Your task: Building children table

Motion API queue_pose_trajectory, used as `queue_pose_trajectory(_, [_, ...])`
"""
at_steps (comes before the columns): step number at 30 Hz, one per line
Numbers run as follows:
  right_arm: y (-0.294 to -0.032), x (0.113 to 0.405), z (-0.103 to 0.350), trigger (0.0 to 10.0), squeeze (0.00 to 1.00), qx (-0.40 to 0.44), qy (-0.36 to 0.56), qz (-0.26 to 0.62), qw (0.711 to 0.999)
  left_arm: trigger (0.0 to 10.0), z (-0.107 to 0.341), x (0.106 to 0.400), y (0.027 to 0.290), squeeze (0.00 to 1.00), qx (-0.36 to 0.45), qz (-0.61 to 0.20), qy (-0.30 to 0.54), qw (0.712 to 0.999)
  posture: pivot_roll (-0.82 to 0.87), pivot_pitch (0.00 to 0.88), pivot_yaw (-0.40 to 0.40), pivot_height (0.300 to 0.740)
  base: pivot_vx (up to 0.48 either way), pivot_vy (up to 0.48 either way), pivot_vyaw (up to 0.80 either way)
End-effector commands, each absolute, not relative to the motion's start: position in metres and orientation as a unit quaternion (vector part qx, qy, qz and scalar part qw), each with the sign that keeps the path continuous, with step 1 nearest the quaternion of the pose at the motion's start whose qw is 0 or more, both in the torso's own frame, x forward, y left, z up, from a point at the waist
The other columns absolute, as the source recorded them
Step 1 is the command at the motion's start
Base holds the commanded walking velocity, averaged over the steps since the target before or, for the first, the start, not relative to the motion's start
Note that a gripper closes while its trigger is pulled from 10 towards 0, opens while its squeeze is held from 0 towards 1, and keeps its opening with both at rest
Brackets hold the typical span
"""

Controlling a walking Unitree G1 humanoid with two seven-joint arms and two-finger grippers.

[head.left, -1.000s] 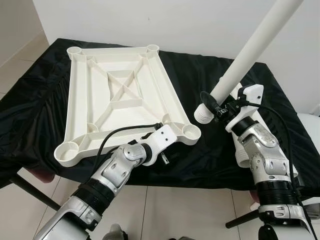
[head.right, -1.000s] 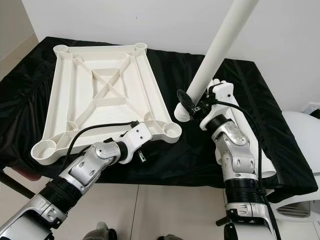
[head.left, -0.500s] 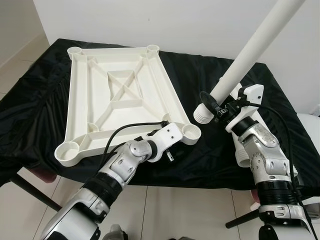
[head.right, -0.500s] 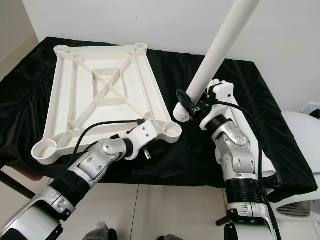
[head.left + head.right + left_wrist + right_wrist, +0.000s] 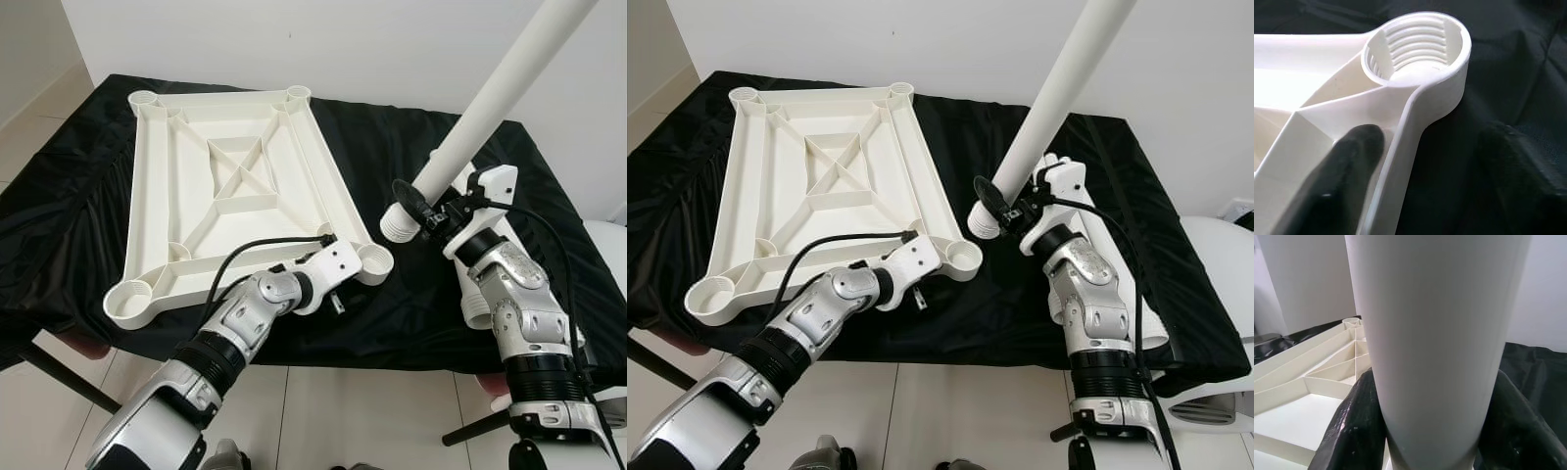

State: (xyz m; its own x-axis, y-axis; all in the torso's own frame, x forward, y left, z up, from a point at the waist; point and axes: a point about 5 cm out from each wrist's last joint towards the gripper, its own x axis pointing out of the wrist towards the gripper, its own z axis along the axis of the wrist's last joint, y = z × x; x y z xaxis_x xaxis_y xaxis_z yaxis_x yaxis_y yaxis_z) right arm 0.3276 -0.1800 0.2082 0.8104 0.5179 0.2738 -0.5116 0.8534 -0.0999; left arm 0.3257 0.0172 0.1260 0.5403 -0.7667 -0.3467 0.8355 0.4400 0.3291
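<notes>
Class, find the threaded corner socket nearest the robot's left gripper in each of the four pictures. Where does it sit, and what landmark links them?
Left eye view: socket, lower middle, at the tabletop's near right corner.
Right eye view: same corner, just right of the left gripper.
Left wrist view: upper middle, threads visible.
Right wrist view: I cannot make it out behind the table leg.
Shared landmark: the black cloth.

A black cloth (image 5: 392,166) is covering the tabletop, wrinkling and hanging over its near edge. A plain white wall (image 5: 343,39) is standing behind. Pale floor tiles (image 5: 323,411) are showing below, and a dark table leg (image 5: 59,377) is slanting down at the lower left.
</notes>
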Motion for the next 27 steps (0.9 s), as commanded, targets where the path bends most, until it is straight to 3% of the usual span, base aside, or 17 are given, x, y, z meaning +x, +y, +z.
queue_pose_trajectory(1, [-0.184, 0.324, 0.211, 10.0, 0.0, -0.017, -0.155, 0.27, 0.95, 0.0, 0.124, 0.323, 0.016, 0.0, 0.219, -0.506, 0.085, 0.83, -0.07, 0.077, -0.027, 0.74, 0.0, 0.0, 0.0])
queue_pose_trajectory(26, [-0.184, 0.306, 0.199, 10.0, 0.0, -0.014, -0.122, 0.356, 0.927, 0.0, 0.119, 0.318, 0.044, 0.0, 0.213, -0.524, 0.089, 0.82, -0.08, 0.066, -0.033, 0.74, 0.0, 0.0, 0.0])
queue_pose_trajectory(27, [-0.185, 0.306, 0.198, 10.0, 0.0, -0.015, -0.119, 0.357, 0.926, 3.3, 0.117, 0.318, 0.045, 0.0, 0.222, -0.523, 0.093, 0.818, -0.08, 0.065, -0.037, 0.74, 0.0, 0.0, 0.0])
